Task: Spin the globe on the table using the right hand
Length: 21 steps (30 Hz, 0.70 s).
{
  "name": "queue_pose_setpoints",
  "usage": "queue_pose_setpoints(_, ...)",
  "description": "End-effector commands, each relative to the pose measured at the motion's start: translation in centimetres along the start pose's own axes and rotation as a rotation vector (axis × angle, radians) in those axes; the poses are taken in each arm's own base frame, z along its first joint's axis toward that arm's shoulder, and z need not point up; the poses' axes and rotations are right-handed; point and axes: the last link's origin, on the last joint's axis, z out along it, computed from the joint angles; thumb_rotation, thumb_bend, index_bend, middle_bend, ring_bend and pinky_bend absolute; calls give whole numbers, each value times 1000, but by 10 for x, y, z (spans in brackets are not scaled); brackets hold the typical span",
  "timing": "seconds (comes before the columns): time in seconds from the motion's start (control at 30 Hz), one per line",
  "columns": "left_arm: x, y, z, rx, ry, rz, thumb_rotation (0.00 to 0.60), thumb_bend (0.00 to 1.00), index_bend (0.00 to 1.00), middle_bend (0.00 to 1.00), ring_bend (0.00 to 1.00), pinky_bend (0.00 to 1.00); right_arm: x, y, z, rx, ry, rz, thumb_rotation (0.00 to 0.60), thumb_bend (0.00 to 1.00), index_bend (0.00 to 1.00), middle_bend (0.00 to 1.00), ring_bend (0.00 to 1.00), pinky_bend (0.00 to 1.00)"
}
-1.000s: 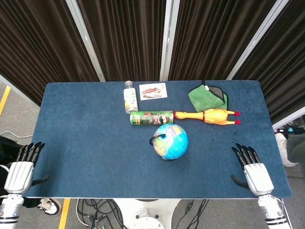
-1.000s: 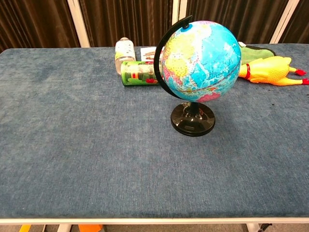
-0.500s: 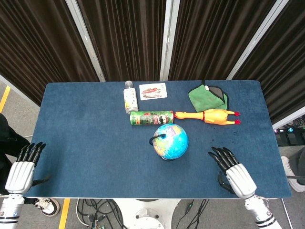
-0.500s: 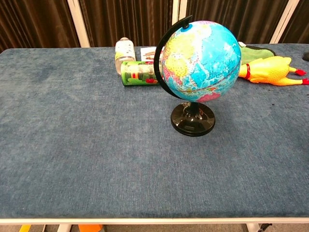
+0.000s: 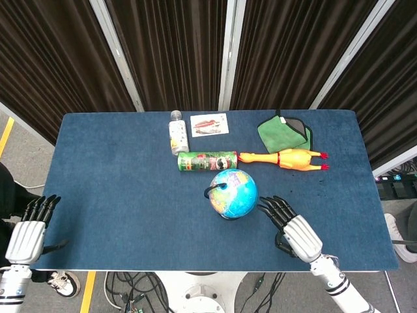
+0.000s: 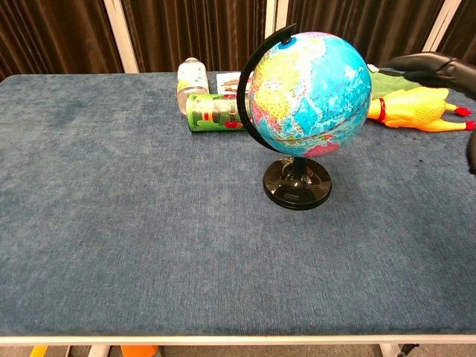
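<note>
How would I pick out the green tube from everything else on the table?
On the dark blue cloth-covered table, look just behind the blue globe. The green cylindrical can lies on its side there, the yellow rubber chicken at its right end.

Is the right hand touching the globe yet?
No; in the chest view the right hand hangs beside the globe, with a visible gap between them.

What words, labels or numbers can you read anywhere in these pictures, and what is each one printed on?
None reads clearly.
Green snack can: printed label, lettering too blurred to read.
Clear bottle: label print too small to read.
White card: a red picture and tiny print, unreadable.
Globe: map lettering too small to read.
Rubber chicken, green cloth, right hand, left hand: no text visible.
</note>
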Motion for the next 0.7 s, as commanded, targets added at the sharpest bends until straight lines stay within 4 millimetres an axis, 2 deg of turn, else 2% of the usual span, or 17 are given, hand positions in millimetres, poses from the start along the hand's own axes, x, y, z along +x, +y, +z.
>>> queue_pose_setpoints(0.03, 0, -1, 0, 0, 0, -1, 600, 0, 73, 59, 0, 68, -3, 1, 8, 0, -20, 8, 600, 1000, 0, 0, 0, 0)
queue_pose_setpoints(0.47, -1, -6, -1, 14, -4, -8, 600, 0, 73, 59, 0, 68, 2, 10, 42, -23, -50, -5, 600, 1000, 0, 0, 0, 0)
queue_pose_setpoints(0.7, 0, -7, -1, 14, -2, -7, 600, 0, 73, 59, 0, 68, 13, 31, 72, -119, -54, -41, 600, 1000, 0, 0, 0, 0)
